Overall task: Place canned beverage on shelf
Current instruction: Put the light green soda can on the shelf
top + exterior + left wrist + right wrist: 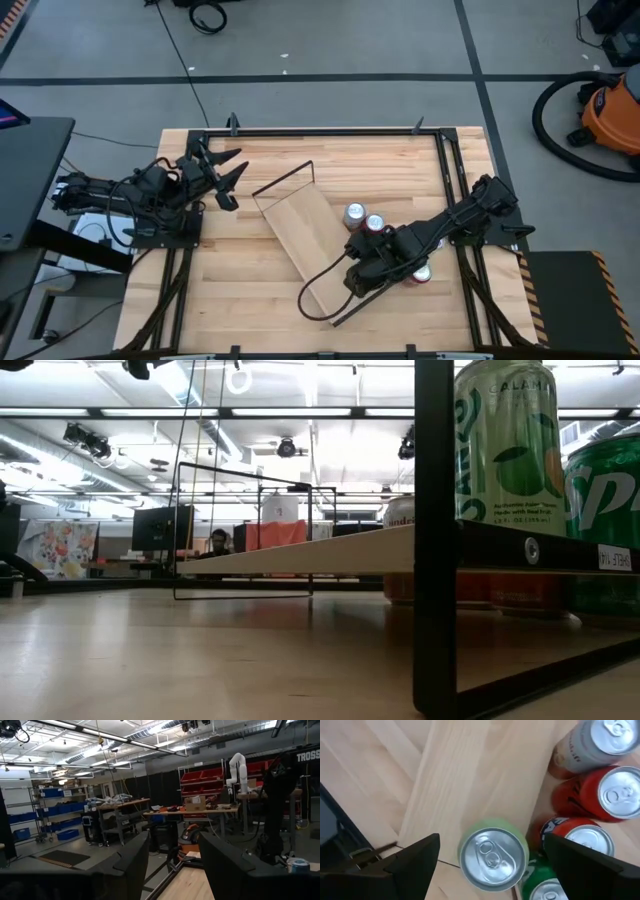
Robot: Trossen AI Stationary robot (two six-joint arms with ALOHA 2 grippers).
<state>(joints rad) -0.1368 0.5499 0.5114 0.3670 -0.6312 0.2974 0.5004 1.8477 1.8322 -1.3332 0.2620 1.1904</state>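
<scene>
The shelf [300, 230] is a light-wood board with dark wire ends, lying slantwise in the middle of the table; it also shows in the right wrist view [470, 780] and the low view [330, 555]. A light-green can [492, 854] stands upright on the board near its near end, and shows in the low view [505, 440]. My right gripper [492, 838] is above it, open, pointing down, one finger on either side of the can with a gap on both. In the high view my right gripper [355, 278] hides the can. My left gripper [232, 175] is open and empty, raised at the table's far left [174, 837].
Several other cans stand on the table beside the shelf's right side: a dark-green one [545, 887], a red-and-blue one [580, 837], a red one [615, 795] and a grey one [605, 735]. Two silver tops [365, 218] and a red can [421, 273] show from above.
</scene>
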